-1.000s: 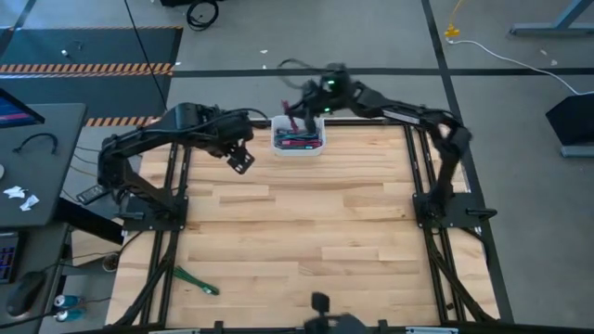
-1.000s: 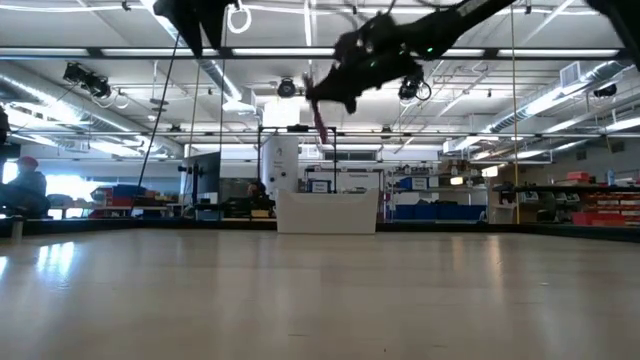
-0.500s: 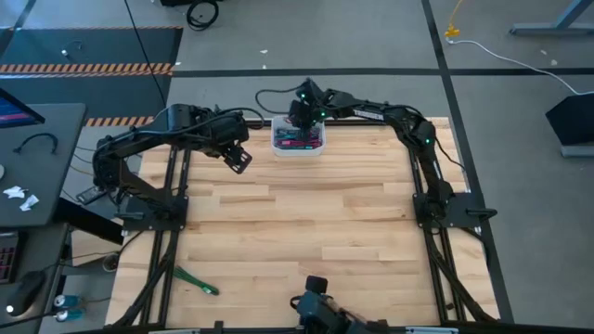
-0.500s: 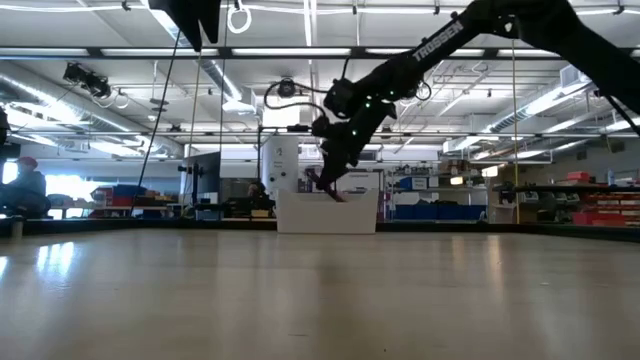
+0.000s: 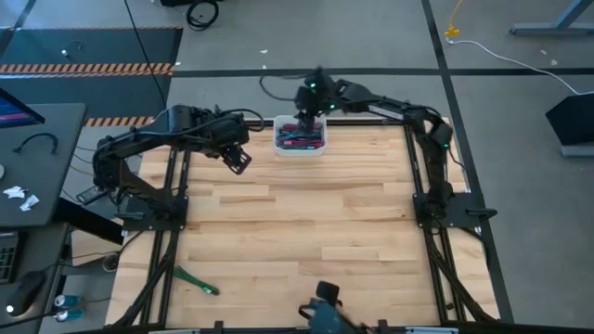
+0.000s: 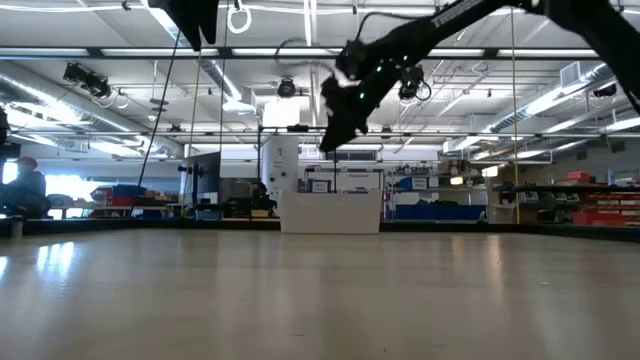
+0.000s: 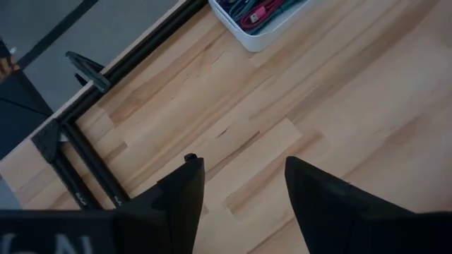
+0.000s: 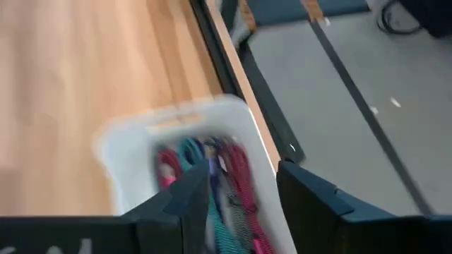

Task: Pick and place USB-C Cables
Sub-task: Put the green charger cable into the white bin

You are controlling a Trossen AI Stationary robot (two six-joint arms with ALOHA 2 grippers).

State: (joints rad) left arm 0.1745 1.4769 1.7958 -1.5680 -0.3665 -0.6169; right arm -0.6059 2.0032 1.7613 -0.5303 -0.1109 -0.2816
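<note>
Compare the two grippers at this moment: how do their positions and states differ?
The right gripper hangs above the white bin of cables at the table's far edge; the left gripper waits over bare table beside the bin. The right one looks down onto the cables, the left onto wood. Both are open and empty.

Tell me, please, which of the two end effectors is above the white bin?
The right end effector, hanging open over the white bin of cables; the left end effector waits beside it.
</note>
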